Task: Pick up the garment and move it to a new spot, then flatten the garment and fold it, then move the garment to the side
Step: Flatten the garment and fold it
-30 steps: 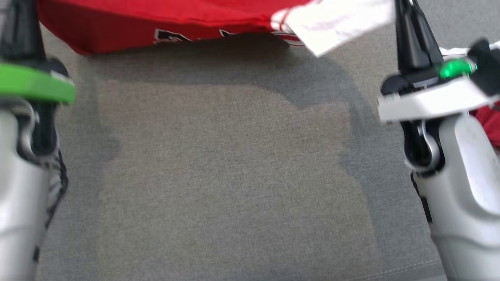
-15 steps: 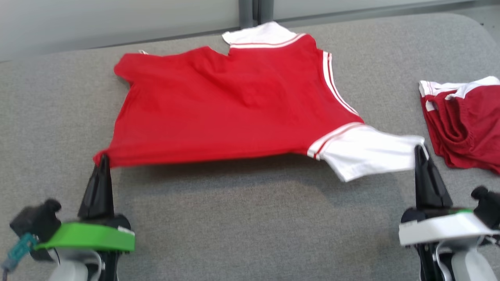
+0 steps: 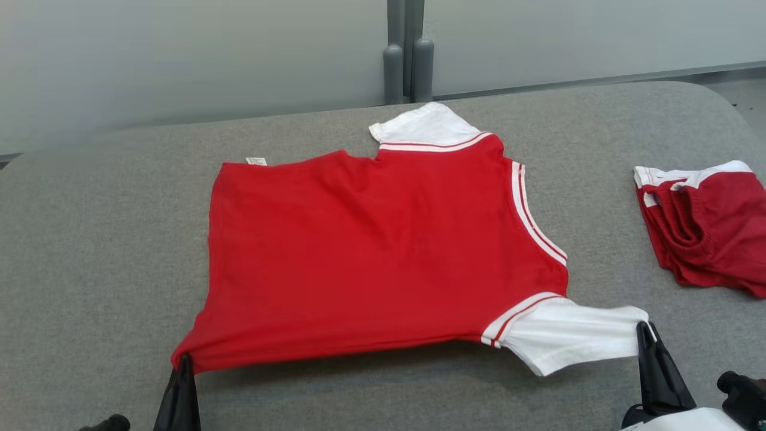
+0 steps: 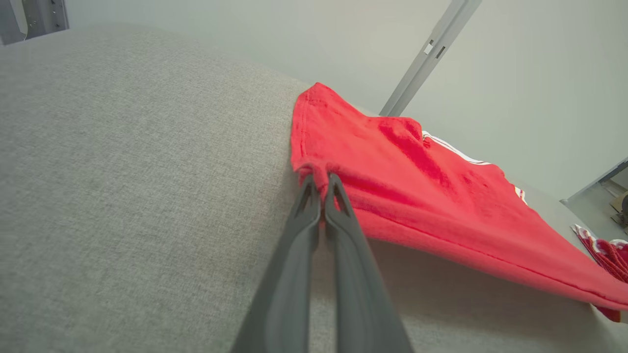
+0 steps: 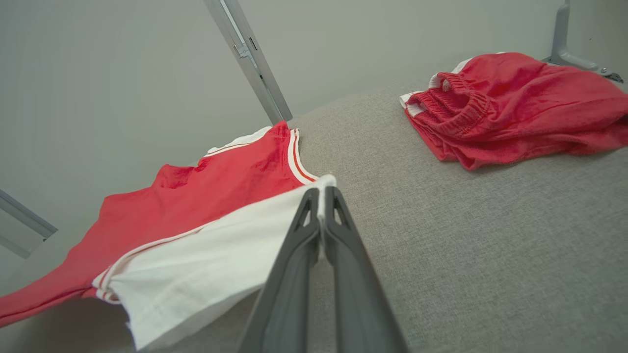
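The garment (image 3: 371,251) is a red shirt with white sleeves and striped trim, spread over the grey cushioned surface (image 3: 102,251), its near edge lifted off the fabric. My left gripper (image 3: 182,359) is shut on the shirt's near left red corner (image 4: 314,171). My right gripper (image 3: 643,328) is shut on the tip of the near white sleeve (image 5: 321,189). The far white sleeve (image 3: 422,126) lies flat near the back edge. In the wrist views each pair of fingers (image 4: 319,235) (image 5: 321,235) pinches cloth at the tips.
A second red garment with white trim (image 3: 706,227) lies bunched at the right (image 5: 515,105). A pale wall with a grey post (image 3: 407,54) rises behind the surface's back edge. Bare grey cushion extends to the left and in front.
The head camera has tilted up, bringing the whole shirt and wall into view. Both grippers stay shut on the shirt's near corners; the shirt now lies more spread out.
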### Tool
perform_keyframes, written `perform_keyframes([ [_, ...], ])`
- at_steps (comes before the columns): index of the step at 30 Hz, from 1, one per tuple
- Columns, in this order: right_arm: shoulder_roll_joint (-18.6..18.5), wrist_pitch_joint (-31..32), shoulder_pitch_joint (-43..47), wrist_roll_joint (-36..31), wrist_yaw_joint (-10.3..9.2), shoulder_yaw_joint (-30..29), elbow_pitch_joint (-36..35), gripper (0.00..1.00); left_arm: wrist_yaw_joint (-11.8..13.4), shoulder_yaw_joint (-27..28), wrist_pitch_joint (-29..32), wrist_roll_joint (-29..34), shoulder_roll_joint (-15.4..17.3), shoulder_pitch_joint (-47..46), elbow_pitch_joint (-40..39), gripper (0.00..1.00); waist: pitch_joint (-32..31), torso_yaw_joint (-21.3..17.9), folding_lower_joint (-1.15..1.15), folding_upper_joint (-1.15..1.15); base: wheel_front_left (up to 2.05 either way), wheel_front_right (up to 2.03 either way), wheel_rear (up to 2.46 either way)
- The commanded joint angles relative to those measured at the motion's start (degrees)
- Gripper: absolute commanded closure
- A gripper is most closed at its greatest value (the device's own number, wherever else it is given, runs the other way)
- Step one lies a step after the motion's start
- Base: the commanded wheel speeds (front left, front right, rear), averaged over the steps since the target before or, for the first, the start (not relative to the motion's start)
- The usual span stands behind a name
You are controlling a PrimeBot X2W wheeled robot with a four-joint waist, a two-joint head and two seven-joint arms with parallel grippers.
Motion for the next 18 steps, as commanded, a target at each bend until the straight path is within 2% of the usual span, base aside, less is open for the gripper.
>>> perform_keyframes([
  [1,-0.2,-0.5,1.0,0.4,-0.02,-0.1,0.3,1.0,-0.3,0.9,0.0,0.7,-0.2,1.3,0.2,1.0,-1.2,-0.1,0.01,0.24,0.0,0.0,0.0],
  [11,-0.2,-1.3,4.5,1.4,-0.03,0.5,1.2,1.0,-1.8,4.0,0.0,3.7,-2.7,6.1,-0.4,1.0,-3.5,-1.2,0.01,0.24,0.0,0.0,0.0],
  [18,-0.2,-0.8,5.6,1.8,-0.03,2.9,2.0,1.0,-2.5,3.1,0.0,5.3,-3.7,7.5,-0.1,1.0,-4.2,-1.3,0.01,0.24,0.0,0.0,0.0],
])
